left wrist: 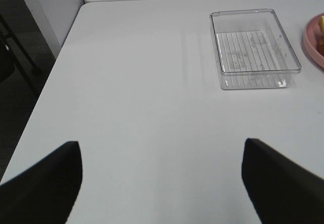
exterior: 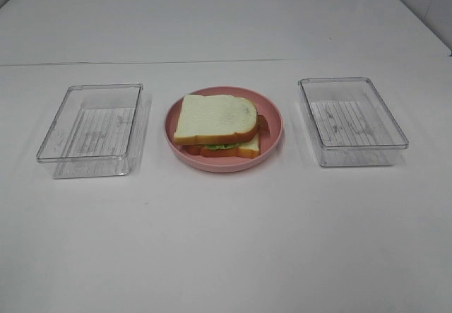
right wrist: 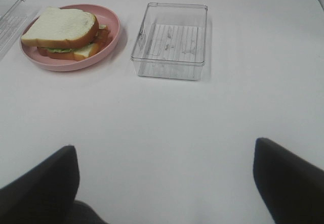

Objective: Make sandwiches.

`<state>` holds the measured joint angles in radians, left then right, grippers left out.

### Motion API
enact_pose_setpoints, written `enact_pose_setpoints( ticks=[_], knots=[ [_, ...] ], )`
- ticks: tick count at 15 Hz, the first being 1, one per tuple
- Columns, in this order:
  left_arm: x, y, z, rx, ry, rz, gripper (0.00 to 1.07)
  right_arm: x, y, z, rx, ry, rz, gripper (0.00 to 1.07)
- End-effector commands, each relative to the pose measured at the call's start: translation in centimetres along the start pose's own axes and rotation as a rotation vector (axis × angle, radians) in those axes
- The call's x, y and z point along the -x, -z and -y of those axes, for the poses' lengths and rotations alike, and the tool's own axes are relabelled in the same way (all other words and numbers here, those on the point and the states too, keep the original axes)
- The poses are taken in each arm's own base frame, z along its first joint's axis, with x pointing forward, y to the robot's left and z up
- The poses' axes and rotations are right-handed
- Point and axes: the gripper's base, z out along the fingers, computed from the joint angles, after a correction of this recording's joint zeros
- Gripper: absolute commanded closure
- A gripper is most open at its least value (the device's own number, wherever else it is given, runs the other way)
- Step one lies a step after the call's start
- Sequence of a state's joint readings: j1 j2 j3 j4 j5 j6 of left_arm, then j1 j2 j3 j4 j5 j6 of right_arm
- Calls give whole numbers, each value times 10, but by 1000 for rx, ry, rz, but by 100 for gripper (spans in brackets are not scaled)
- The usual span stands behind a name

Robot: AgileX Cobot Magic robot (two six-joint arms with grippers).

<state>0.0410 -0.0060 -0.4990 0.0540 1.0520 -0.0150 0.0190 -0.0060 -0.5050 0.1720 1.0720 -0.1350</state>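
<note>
Sandwich (exterior: 215,123) sits assembled on the round pink plate (exterior: 272,140) at the middle of my white bench (exterior: 226,242). From the high camera I see its top bread slice lying a little askew over the lower one, with green lettuce (exterior: 220,145) showing along the near edge and a brown strip poking out on the right side. A clear plastic tray (exterior: 92,126) stands to the left of the plate and a second clear tray (exterior: 352,119) to the right, each near the plate but not touching it; I see nothing inside either.

Neither arm shows in the high view. On my left wrist feed, the left end effector (left wrist: 162,183) has its two dark fingers spread wide over bare bench, holding nothing, with the left tray well ahead and a sliver of the plate at the frame edge. On my right wrist feed, the right end effector (right wrist: 167,183) is likewise spread wide and holds nothing, above bare bench, with the right tray and the plated sandwich well ahead of it.
</note>
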Motion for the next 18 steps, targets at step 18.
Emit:
enact_pose_setpoints(
  ticks=[18],
  knots=[
    [-1,3,5,-56,3,28,25,0,2,0,-9,5,23,19]
  ],
)
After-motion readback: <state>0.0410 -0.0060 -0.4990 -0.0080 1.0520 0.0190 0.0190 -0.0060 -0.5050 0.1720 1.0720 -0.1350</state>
